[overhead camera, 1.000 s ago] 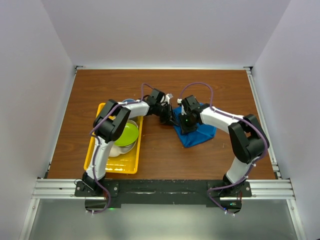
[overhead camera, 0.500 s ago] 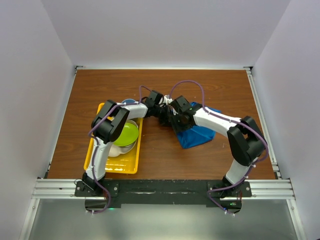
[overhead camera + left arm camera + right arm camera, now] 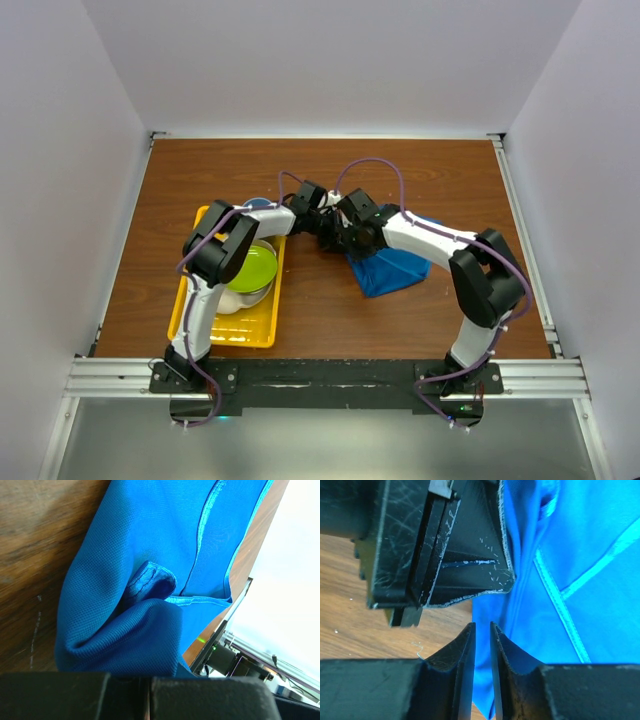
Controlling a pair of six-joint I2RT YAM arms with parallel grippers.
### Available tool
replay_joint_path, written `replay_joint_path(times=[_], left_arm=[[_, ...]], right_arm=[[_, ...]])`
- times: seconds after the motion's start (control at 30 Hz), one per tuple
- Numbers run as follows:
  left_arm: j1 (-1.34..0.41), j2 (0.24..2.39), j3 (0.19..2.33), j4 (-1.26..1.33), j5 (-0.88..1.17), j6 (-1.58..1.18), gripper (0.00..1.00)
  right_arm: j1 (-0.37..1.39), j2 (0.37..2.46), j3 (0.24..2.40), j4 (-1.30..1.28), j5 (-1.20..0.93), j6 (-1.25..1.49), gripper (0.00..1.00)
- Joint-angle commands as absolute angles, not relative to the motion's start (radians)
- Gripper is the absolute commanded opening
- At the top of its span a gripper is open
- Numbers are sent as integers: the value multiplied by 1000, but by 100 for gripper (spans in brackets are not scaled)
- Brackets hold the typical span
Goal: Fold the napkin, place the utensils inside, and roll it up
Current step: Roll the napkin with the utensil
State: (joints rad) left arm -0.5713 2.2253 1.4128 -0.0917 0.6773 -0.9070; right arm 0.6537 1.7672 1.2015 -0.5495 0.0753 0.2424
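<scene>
The bright blue napkin (image 3: 392,265) lies bunched on the wooden table, right of centre. My left gripper (image 3: 333,230) is shut on the napkin's left end; in the left wrist view the cloth (image 3: 150,570) rises in folds to the closed fingertips of that gripper (image 3: 149,676). My right gripper (image 3: 351,238) sits right beside it at the same end. Its jaws (image 3: 482,626) stand a narrow gap apart over the napkin's edge (image 3: 545,610), empty, just below the left gripper's black fingers (image 3: 465,565). The fork is out of view.
A yellow tray (image 3: 212,335) at the left holds a green bowl (image 3: 255,268) and a white dish. A small blue cup (image 3: 256,203) peeks out behind the left arm. Bare wood (image 3: 300,310) lies in front of the napkin.
My right gripper has moved left across the napkin until it sits against my left gripper. The left gripper and the napkin have hardly moved.
</scene>
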Motion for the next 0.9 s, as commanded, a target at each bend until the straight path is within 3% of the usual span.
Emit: replay_joint_path(times=[0.0, 0.3, 0.5, 0.7, 0.8, 0.87], left_arm=[[-568, 2295, 1384, -219, 532, -874, 0], [-565, 2293, 1390, -218, 535, -876, 0], [-563, 2283, 1393, -219, 548, -882, 0], [-552, 2255, 1404, -226, 572, -884, 0], [-543, 2234, 1405, -225, 584, -885, 0], [-534, 2226, 1411, -224, 604, -879, 0]], right_arm=[[658, 1781, 1186, -509, 55, 252, 24], [658, 1825, 1143, -479, 101, 245, 41], [673, 1862, 1052, -443, 174, 287, 43], [735, 1885, 1091, -532, 252, 413, 33], [750, 1899, 1089, -543, 324, 410, 20], [750, 1908, 1063, -526, 305, 400, 6]])
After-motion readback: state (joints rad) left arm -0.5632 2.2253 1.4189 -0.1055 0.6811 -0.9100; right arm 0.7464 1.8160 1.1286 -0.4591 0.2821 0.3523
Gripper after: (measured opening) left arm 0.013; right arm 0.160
